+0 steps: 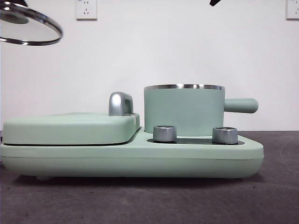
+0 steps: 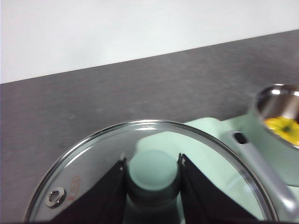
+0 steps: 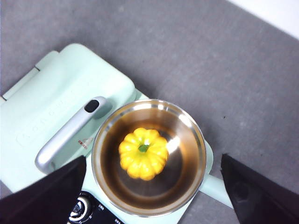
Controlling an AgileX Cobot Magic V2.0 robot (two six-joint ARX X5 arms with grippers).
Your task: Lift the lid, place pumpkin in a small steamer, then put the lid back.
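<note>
Pumpkin (image 3: pixel 143 153) sits on the floor of the small steamer (image 1: pixel 184 111), roughly centred and well below the steel rim, so what remains is putting the lid (image 2: pixel 154 177) back. The left gripper (image 2: pixel 153 164) is clamped on the lid's mint-green knob and holds the lid high and off to the side, above the griddle cover (image 1: pixel 70 128), well apart from the pot. The right gripper (image 3: pixel 152 191) hangs above the steamer with its jaws wide apart and nothing between them. To do this step well, I judge the right arm should clear away first; then the lid wants carrying level until it is centred over the rim, lowered straight, and released only once the steel edge seats all round
</note>
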